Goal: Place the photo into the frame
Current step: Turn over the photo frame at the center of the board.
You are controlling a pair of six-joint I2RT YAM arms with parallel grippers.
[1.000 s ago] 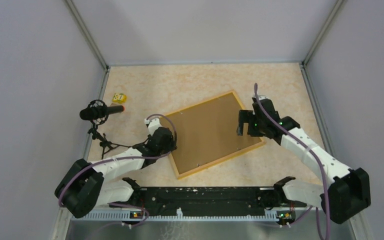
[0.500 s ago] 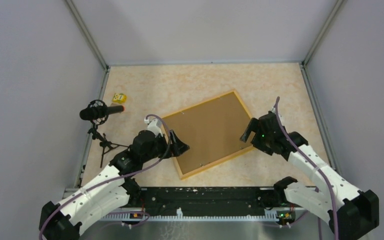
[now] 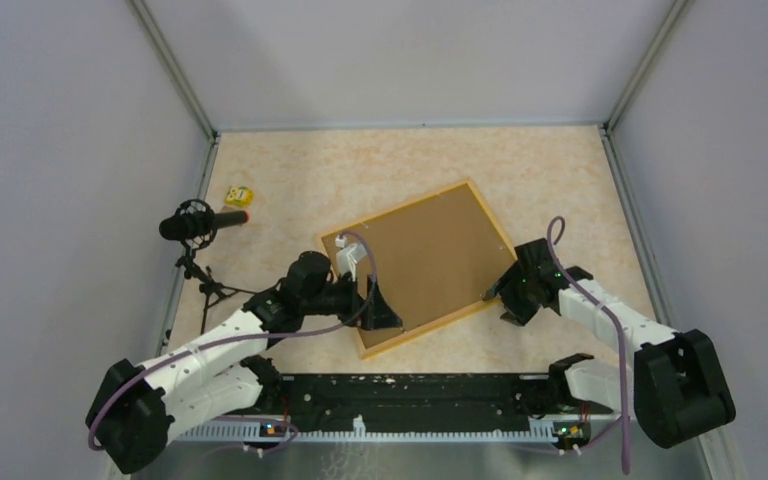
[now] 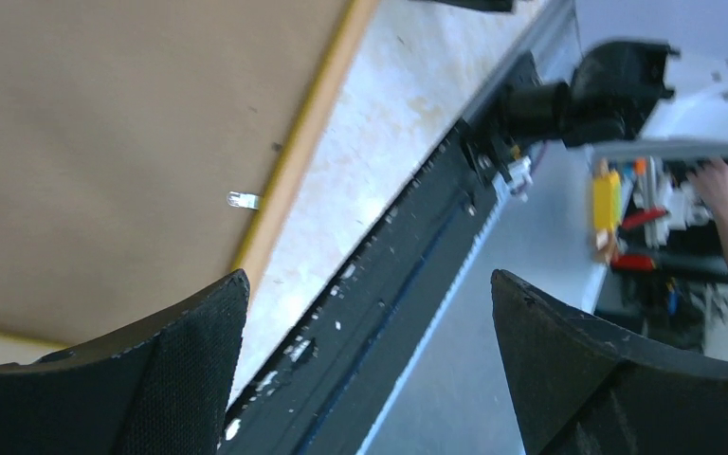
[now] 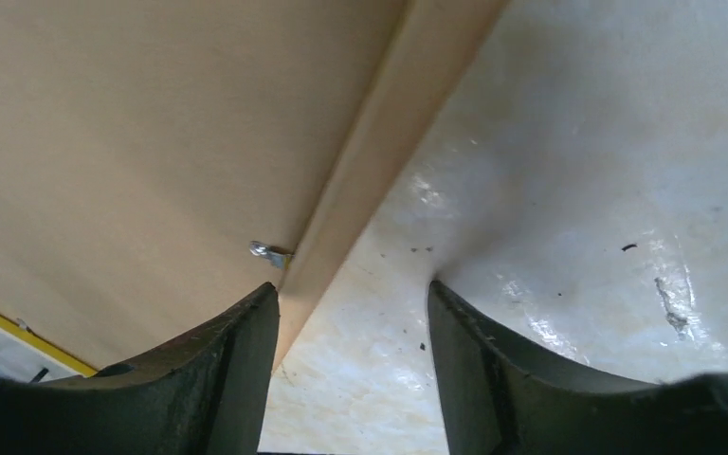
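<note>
The frame [image 3: 396, 210], with its narrow yellow-orange border, lies flat on the table with a brown backing board [image 3: 425, 255] filling it. The photo is out of view. My left gripper [image 3: 380, 305] hovers open over the frame's near-left edge. In the left wrist view the border [image 4: 303, 133] and a small metal tab [image 4: 242, 200] lie beyond my left gripper [image 4: 368, 284], nothing between its fingers. My right gripper [image 3: 500, 305] sits low at the frame's right corner. Its jaws [image 5: 352, 289] stand apart astride the frame edge [image 5: 389, 123], one finger inside the frame and one outside.
A black microphone on a tripod [image 3: 200, 222] stands at the left wall, with a small yellow object [image 3: 238, 195] behind it. A black rail [image 3: 410, 390] runs along the near edge between the arm bases. Grey walls enclose the table on three sides.
My left arm swung right along the frame's near-left edge and its jaws opened wide. My right arm drew back and down to the frame's right corner, its jaws narrowing.
</note>
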